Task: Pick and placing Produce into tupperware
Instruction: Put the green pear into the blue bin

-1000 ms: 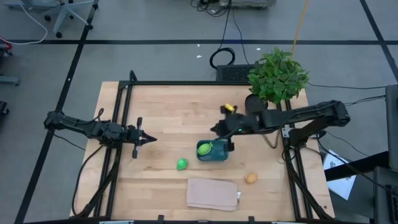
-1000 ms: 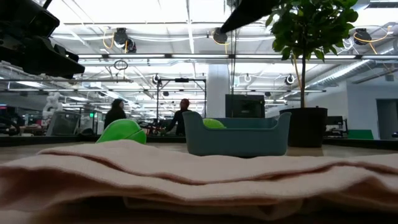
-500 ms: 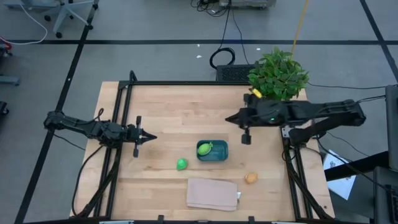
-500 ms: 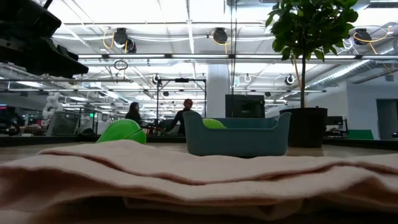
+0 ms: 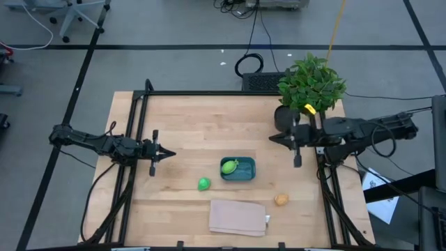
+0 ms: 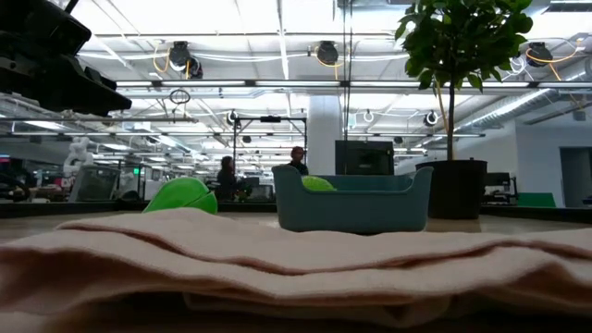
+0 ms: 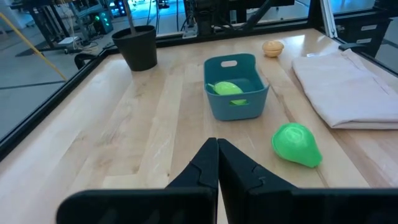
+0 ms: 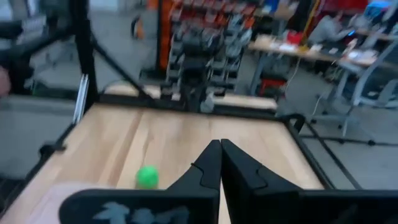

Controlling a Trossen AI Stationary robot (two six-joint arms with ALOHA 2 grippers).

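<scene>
From above, we see the teal tub [image 5: 238, 169] near the middle of the counter [image 5: 188, 125], with the pale yellow-green fruit [image 5: 229, 166] lying inside it. The bright green fruit [image 5: 203, 184] sits on the wood just beside the tub, toward the near edge and the left arm's side. The orange fruit [image 5: 281, 200] lies farther from the tub, toward the right arm's side. A folded beige cloth [image 5: 239, 217] rests between the tub and the near edge. The left tool [image 5: 164, 155] hangs well apart from the tub, its tips drawn together and holding nothing. The right tool [image 5: 273, 139] is off to the tub's far right, by the potted plant [image 5: 311, 85].

At counter level, the cloth [image 6: 296, 259] fills the foreground. Behind it stands the tub [image 6: 351, 199], the pale fruit [image 6: 317, 184] peeking over its rim, and the green fruit [image 6: 181, 195] shows beside it. The plant [image 6: 455, 111] rises behind the tub, and people [image 6: 296, 159] stand far off in the room.

From the left wrist, we see the left tool [image 7: 217, 144] pinched to a narrow point, empty, aimed toward the tub [image 7: 236, 87]. The pale fruit [image 7: 227, 88] is in the tub, the green fruit [image 7: 296, 145] near it, the orange fruit [image 7: 272, 47] beyond it.

From the right wrist, the right tool [image 8: 220, 144] is likewise pressed narrow and empty over bare wood, with the green fruit [image 8: 147, 177] ahead.
</scene>
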